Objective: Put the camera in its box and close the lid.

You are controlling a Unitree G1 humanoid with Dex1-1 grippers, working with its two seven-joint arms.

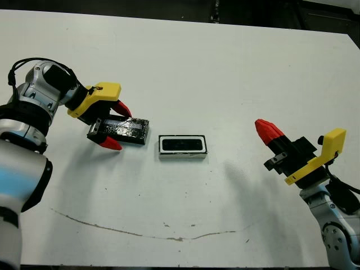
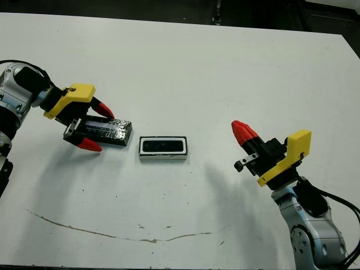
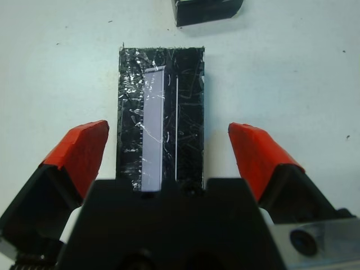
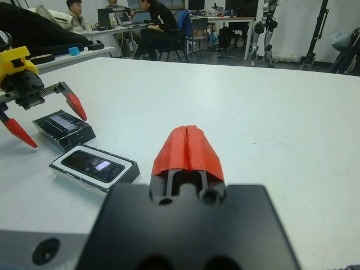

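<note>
The lid (image 1: 128, 129), black with silvery speckles and a pale strip, lies flat on the white table (image 1: 225, 73) at the left. My left gripper (image 1: 119, 126) is open astride it, one red finger on each long side; in the left wrist view a gap shows between each finger (image 3: 81, 149) and the lid (image 3: 162, 112). Just right of the lid sits the box (image 1: 162, 147), with the camera (image 1: 182, 145) lying inside it, screen up. My right gripper (image 1: 263, 127) is shut on nothing and hovers well to the right of the box; its closed red tips (image 4: 188, 138) point to the back left, past it.
A thin brown scratch line (image 1: 140, 232) runs across the table near its front edge. People sit at desks (image 4: 146, 25) in the room beyond the table's far side.
</note>
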